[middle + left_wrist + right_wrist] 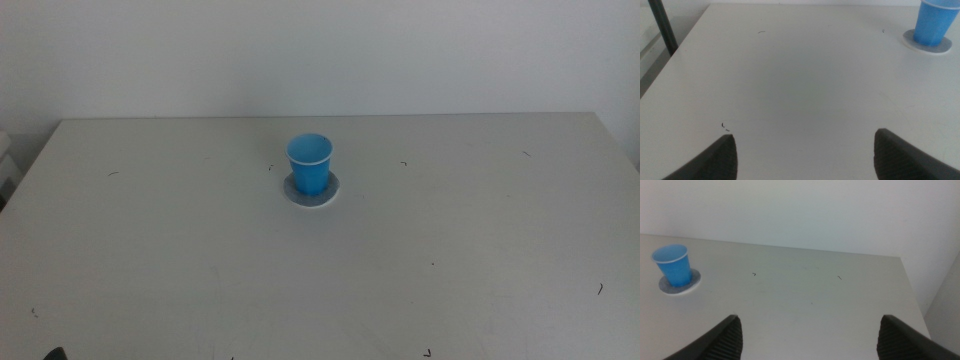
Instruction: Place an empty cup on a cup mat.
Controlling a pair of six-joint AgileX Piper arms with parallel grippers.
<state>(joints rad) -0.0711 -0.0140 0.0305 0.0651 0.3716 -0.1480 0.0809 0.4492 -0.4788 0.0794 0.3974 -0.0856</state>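
The bright blue cup [310, 163] stands upright on the round grey cup mat [312, 191] at the middle of the table, slightly toward the back. It is empty. The cup [936, 22] and mat [928, 43] also show far off in the left wrist view, and the cup [674, 265] on the mat [680, 285] shows in the right wrist view. My left gripper [805, 157] is open and empty, low over the table's near left part. My right gripper [807, 340] is open and empty, far from the cup on the right side.
The white table [450, 250] has small dark specks. Its left edge and a dark post [662, 27] show in the left wrist view. The table's far right corner and a white wall show in the right wrist view.
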